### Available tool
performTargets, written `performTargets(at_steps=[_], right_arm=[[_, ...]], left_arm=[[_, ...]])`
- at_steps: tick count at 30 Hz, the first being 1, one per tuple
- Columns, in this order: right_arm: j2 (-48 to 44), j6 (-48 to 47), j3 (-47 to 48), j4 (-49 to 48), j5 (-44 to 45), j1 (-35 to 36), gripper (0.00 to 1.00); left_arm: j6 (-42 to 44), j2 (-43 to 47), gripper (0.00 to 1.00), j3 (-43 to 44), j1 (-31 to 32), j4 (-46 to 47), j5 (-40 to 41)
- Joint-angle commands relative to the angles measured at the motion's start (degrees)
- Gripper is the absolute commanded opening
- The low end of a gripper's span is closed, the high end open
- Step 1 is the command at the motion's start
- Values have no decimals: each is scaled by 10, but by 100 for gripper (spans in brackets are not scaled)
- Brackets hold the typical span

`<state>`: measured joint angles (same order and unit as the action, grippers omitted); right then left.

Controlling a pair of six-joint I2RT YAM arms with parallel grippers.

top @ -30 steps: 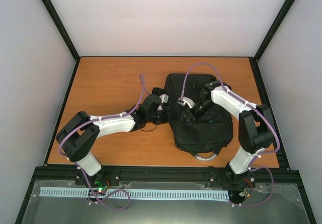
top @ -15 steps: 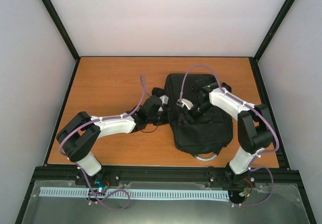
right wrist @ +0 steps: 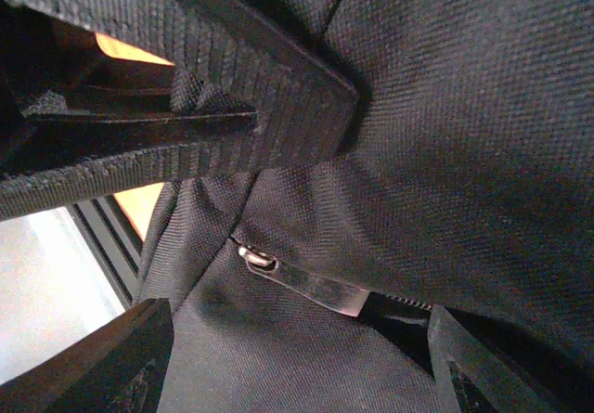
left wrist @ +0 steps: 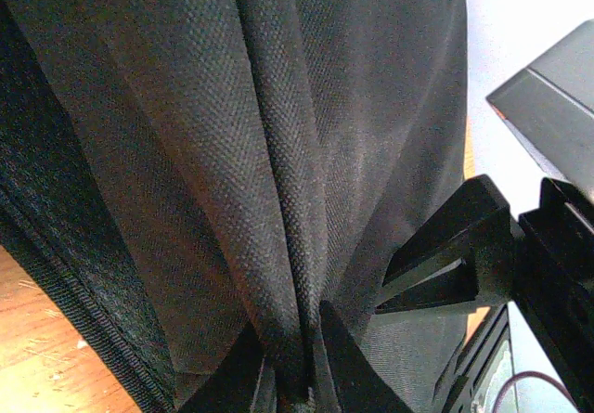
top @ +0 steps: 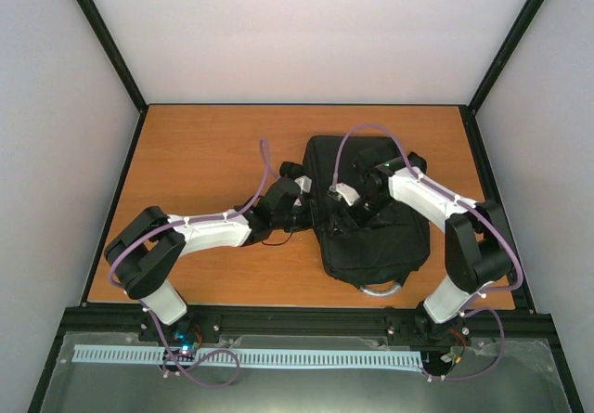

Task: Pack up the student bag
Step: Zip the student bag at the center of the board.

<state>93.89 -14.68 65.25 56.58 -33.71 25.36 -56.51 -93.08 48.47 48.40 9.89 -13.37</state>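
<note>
Where the wooden table (top: 204,153) carries the lot, the principal item is the student bag (top: 371,237): black woven fabric, lying flat, its grey loop handle (top: 380,290) at the bag's near end, toward the arm bases. Left gripper (top: 304,211): at the bag's left edge, clamped tight on a raised fold of the bag's cloth, which the left wrist view shows gathered into pleats and pinched between the two fingertips (left wrist: 353,380). Right gripper (top: 345,211): over the bag's upper face, toward its left side and just beside the left gripper; jaws spread wide and holding nothing, with bag fabric filling the right wrist view between them. Zip pull (right wrist: 302,281): a tab with a metal end, lying on the bag between those open jaws. Beyond the pull: something black and ribbed, crossing the bag; what it is cannot be judged from so close.
</note>
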Motion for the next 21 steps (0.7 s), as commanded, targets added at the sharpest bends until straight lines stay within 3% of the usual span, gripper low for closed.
performTargets(at_steps=[1,9,17,21], right_arm=[[41,-3,-10,-42,-2,-6,78],[85,-45,35,-17,-182,-6,71],[23,-38,32,-17,-193,-17,58],[3,-41,21,-20,-195,-17,43]], left_arm=[[9,39,1,28,20,105,-44],[13,36,1,31,23,95,-43],[13,38,1,15,23,103,-35],[13,38,1,9,23,103,-32]])
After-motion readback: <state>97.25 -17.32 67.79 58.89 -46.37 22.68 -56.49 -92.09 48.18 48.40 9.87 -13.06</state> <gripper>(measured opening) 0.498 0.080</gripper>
